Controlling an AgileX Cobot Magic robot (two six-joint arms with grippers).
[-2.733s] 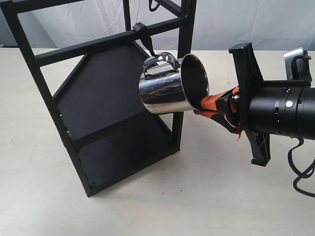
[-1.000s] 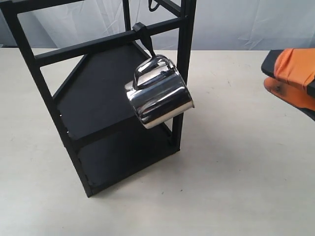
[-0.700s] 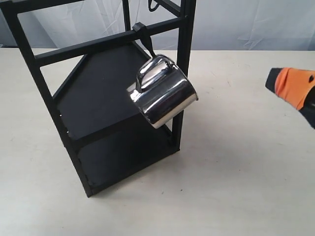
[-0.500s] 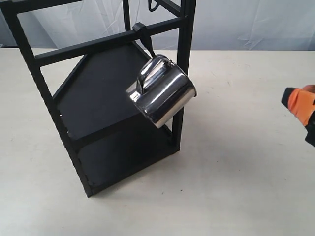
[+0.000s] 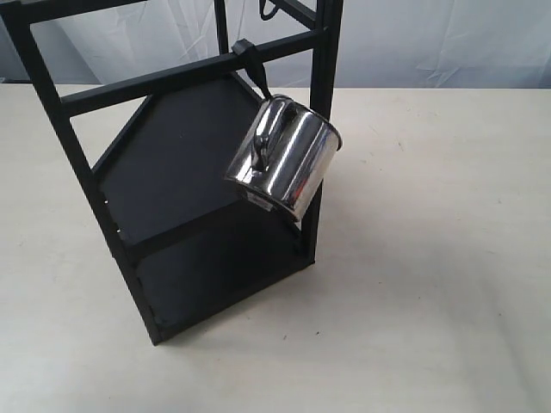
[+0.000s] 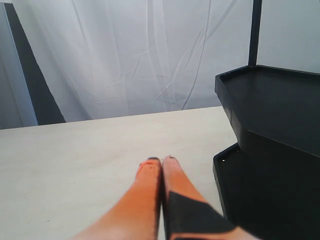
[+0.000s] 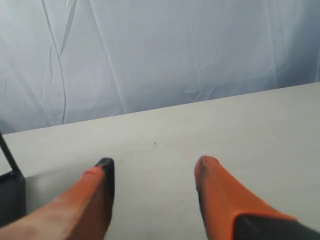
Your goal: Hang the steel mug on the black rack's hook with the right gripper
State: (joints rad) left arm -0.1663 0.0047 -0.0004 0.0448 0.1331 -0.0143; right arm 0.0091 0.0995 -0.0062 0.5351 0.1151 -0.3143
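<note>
Your right gripper (image 7: 155,172), the one with two orange-and-black fingers, has its jaws spread wide with nothing between them; its wrist camera faces bare tabletop and a white curtain, and it does not appear in the exterior view. Your left gripper (image 6: 161,162) has its fingers pressed together, empty, just beside the tall matte black square-bar rack (image 5: 69,129).

The small shiny stainless steel mug (image 5: 284,163) hangs by its loop handle from the short black tapered hook (image 5: 252,67) clipped over the crossbar, body tilted with its mouth angled up and to the right, just in front of the frame's right-hand upright. Nothing else supports it.

Judge the hold as shallow: you cannot tell how far the handle sits along the prong. Any residual swing could walk the handle off the tip, or knock the mug against the upright. A bumped rack would do the same, so keep both arms well apart from it.
</note>
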